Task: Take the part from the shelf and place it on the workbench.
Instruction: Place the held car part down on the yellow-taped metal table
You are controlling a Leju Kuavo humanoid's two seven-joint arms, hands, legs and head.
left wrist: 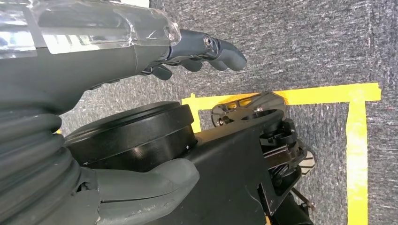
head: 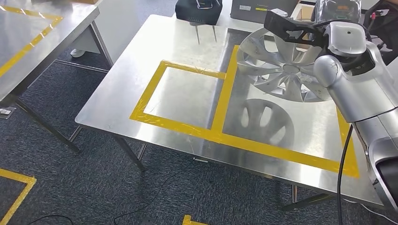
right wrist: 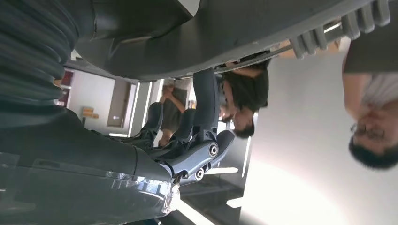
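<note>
The counter point(head: 178, 98) takes up most of the head view, steel top with yellow tape point(head: 220, 101) marking out two boxes. The part – a silver hubcap point(head: 277, 70) – hangs tilted over the far side of the right-hand box, its reflection on the metal right under it, so I'd say it's not down yet.

The right hand point(right wrist: 187, 140) is up against the hubcap's dark back side in the right wrist view, fingers point(right wrist: 206, 101) reaching along the underside. From the head view the right arm point(head: 352, 89) comes up beside the rim and a black bracket sits on its far edge, so the hand looks to be carrying it, gripping at the rim.

The left hand point(left wrist: 197, 54) hangs low over carpet, fingers loosely apart, holding nothing.

How I'd do this bit: lower the hubcap slow and level it out first, so the whole rim lands flat inside the tape box below the hand – not one edge first, or it'll skid on that slick steel. Only let go once it's sitting still.
</note>
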